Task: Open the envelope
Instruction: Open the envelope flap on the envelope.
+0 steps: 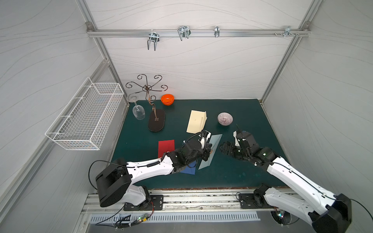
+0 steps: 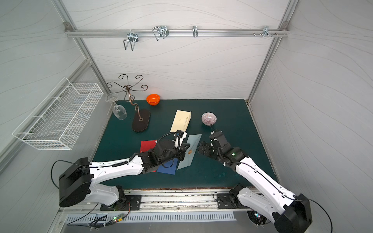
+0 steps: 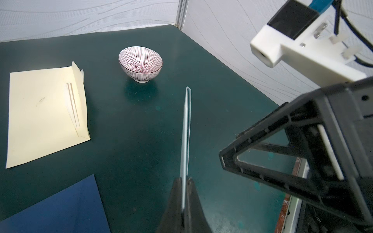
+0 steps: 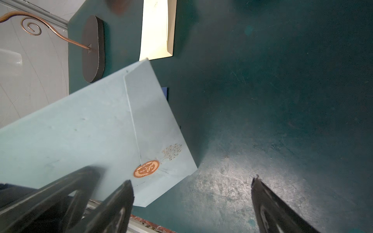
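Pale-blue envelope (image 4: 80, 125) being held up off green mat (image 4: 262, 100); left gripper (image 3: 184, 181) pinching one edge, jaws clamped on paper; right gripper (image 4: 191, 180) hovering just beside flap (image 4: 153, 121), jaws spread wide, gripping nothing; orange seal (image 4: 146, 169) keeping flap shut; pickup done, opening not yet begun

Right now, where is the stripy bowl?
In both top views the stripy bowl sits on the green mat, right of the cream envelope, just beyond the right gripper.
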### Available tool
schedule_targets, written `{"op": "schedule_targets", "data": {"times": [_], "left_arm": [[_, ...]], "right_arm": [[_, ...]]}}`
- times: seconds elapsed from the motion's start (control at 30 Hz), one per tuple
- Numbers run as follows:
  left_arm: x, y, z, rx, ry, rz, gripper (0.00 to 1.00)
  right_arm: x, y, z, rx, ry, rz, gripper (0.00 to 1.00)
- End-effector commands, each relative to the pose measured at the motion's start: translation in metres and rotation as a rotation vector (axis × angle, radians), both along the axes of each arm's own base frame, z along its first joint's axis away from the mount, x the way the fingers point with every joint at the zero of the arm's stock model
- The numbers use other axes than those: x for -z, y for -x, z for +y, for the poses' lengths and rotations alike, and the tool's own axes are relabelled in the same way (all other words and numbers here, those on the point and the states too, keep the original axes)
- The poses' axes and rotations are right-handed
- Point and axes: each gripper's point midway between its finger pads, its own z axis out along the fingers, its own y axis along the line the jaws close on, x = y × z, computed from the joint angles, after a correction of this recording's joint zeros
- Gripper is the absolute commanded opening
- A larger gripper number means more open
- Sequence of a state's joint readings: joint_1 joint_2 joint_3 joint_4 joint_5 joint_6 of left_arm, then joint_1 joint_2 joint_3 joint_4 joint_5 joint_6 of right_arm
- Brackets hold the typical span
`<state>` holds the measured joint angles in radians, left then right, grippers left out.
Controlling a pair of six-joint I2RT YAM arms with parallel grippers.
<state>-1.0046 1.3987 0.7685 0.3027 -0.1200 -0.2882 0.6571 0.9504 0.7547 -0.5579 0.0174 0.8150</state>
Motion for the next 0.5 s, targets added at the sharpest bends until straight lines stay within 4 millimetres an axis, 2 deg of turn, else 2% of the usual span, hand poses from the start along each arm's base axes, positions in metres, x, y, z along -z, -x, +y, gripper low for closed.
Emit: {"op": "schedule_targets", "data": {"times": [0.0,0.47], "left_arm": [[-0.0248,-0.0044,-0.0126,0.009,0.061,-0.034,0.00],[-0.0263,-0.0039,-0.0123,0.012,0.061,-0.037,0.00]], "right_arm": [[-0.0113,-0.0027,0.0061,-0.010,-0.023,-0.017,0.92],[-0.0130,-0.0067,0.0131,-0.024,-0.033,-0.017,0.91]]}}
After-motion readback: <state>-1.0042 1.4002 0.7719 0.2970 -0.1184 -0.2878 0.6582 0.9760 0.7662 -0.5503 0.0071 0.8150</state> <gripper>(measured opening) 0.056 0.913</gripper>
